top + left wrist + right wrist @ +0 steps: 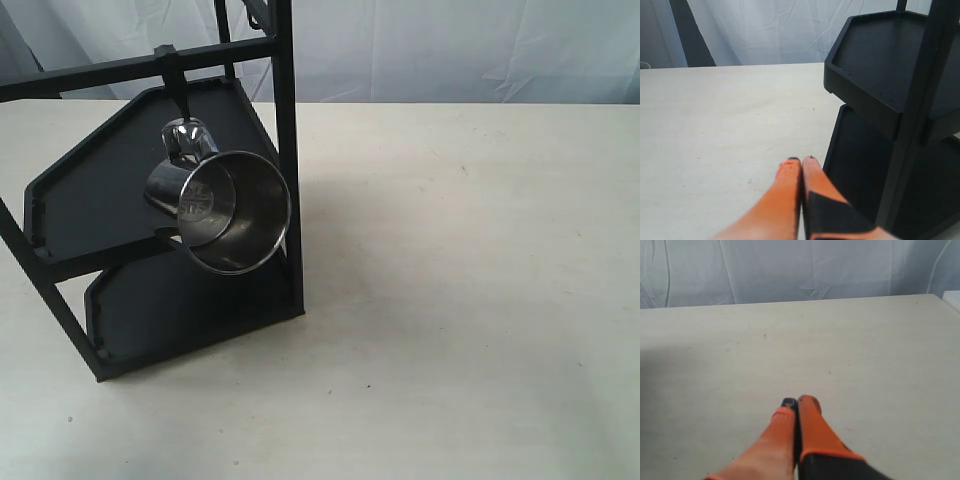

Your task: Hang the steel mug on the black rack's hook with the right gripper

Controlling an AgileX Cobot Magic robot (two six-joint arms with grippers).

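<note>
Near the table's [450, 300] far left corner, the mug [222, 208] hangs from the rack's [285, 120] hook [180, 85], visible only from outside. Wrist cameras alone show left gripper [801, 161] and right gripper [796, 402], both clenched, empty.

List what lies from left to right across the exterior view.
The black rack's upper shelf → the hook → the steel mug → the rack's front upright bar → bare table.
</note>
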